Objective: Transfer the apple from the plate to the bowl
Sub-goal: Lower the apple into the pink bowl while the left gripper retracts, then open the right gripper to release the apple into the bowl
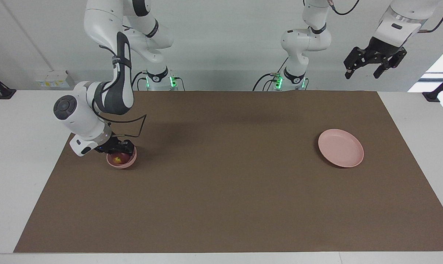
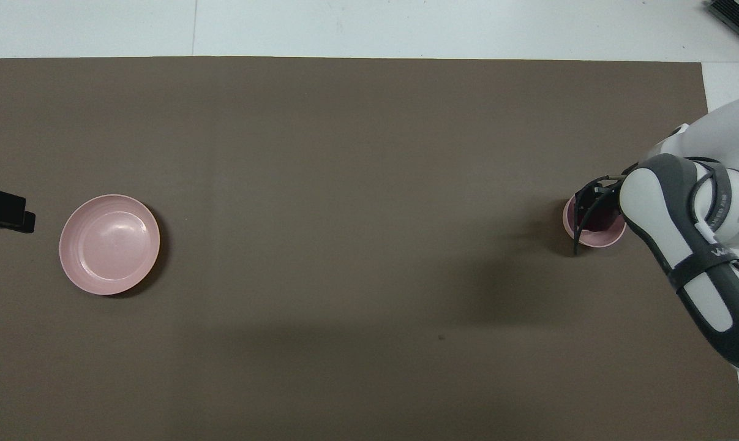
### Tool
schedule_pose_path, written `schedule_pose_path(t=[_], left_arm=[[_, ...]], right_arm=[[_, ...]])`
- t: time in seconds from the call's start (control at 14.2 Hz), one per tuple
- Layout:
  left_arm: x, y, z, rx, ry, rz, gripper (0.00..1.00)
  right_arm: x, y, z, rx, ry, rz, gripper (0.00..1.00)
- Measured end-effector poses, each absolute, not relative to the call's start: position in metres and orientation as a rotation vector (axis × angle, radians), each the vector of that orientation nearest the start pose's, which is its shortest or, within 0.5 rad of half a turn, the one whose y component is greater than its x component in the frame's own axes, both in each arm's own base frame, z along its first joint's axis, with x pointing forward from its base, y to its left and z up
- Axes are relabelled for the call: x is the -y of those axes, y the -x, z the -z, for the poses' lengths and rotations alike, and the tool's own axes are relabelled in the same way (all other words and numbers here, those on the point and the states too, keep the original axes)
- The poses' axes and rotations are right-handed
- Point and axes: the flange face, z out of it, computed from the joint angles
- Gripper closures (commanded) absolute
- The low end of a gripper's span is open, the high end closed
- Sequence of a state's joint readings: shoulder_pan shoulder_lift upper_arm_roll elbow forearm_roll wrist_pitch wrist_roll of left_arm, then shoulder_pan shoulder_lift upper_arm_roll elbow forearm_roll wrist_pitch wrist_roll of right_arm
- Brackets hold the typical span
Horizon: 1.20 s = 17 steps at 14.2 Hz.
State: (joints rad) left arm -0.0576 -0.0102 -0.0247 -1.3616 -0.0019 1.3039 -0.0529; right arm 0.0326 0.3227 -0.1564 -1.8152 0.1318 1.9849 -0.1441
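Sitting in bowl, apple, yellowish patch up, right gripper above

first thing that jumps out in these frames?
The right gripper bent low over the small pink bowl at the right arm's end of the brown mat, the apple down inside it. Then the bare pink plate at the left arm's end, with the left gripper waiting open, high in the air.
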Motion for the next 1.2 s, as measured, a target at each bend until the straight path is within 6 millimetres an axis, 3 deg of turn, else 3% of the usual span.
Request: schedule_pose_path(t=[1.2], left_arm=[[0.042,-0.517,-0.703,-0.045,3.139,-0.076,0.0]], right_arm=[[0.064,-0.61,-0.331,-0.065,3.053,-0.216,0.99]])
